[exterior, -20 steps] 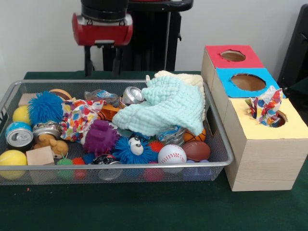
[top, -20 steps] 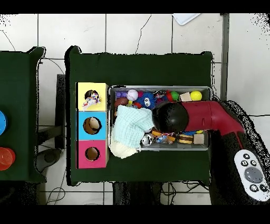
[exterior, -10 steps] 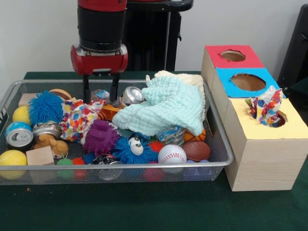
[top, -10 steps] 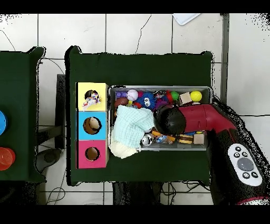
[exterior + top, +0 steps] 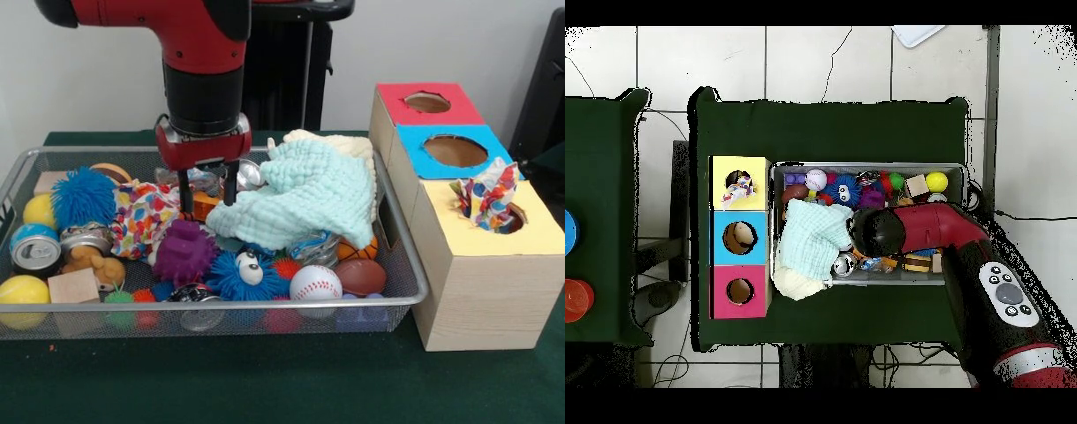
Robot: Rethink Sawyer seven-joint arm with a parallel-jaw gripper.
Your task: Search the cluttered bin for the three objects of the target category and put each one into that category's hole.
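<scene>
While the gripper (image 5: 209,196) hangs low in the wire bin (image 5: 415,283) in the front view, its two fingers stand apart with nothing between them, tips straddling clutter just beside the left edge of the mint knitted cloth (image 5: 305,196). A patterned cloth (image 5: 491,196) already sits stuffed in the yellow box's hole (image 5: 510,217), so cloths look like the target category; the other patterned cloth (image 5: 141,218) lies left of the fingers, bunched among a purple spiky ball (image 5: 183,252) and a can (image 5: 244,173). Risk: fingers close on the orange item or can beneath instead of fabric, or pinch only a thin fold that slips on the lift. The mint cloth drapes over balls, so dragging it could tip a baseball (image 5: 315,283) out. From overhead, the arm's head (image 5: 880,232) covers the gripper, so finger spread can't be told there; it sits just beside the mint cloth (image 5: 811,240), which overlaps the bin wall (image 5: 865,167) toward the boxes (image 5: 740,237) and could snag there.
</scene>
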